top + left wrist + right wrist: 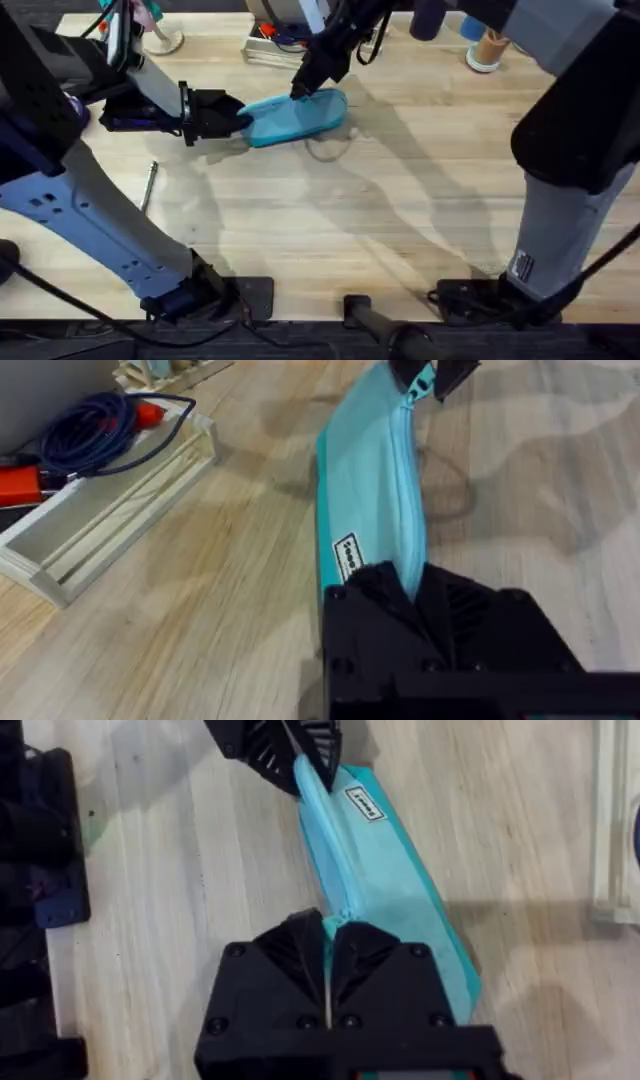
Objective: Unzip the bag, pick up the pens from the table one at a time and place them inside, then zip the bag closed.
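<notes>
On the table (400,220), both end effectors clamp the bag (295,117)

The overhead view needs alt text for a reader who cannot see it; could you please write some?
Two robot arms hold a teal bag on a wooden table: the left pincer clamps its left end, and the right pincer pinches its top edge. A grey pen lies apart, nearer the left arm's base.

Small white label (348,556) with illegible dark print on the teal bag (370,490).
</notes>
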{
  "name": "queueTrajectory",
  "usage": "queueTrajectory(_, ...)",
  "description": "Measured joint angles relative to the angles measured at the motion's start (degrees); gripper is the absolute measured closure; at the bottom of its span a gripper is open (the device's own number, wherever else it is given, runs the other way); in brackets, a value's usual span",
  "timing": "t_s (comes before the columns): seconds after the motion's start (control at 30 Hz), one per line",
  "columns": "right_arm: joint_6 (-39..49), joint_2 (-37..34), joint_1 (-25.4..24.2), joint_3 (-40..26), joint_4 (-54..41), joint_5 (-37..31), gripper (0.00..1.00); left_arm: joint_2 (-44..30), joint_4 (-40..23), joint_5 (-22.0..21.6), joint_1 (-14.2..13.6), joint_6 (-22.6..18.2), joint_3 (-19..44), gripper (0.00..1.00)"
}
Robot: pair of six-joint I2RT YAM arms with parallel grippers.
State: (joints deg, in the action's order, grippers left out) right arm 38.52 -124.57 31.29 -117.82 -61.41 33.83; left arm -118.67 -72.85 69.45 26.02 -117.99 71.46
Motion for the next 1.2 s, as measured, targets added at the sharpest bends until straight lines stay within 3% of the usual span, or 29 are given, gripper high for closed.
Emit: queueTrajectory(1.2,0.02,0.0,3.98,0.0,5.92,-1.49,0.97,-0.01,0.01,0.04,0.24,0.0,0.17,0.959)
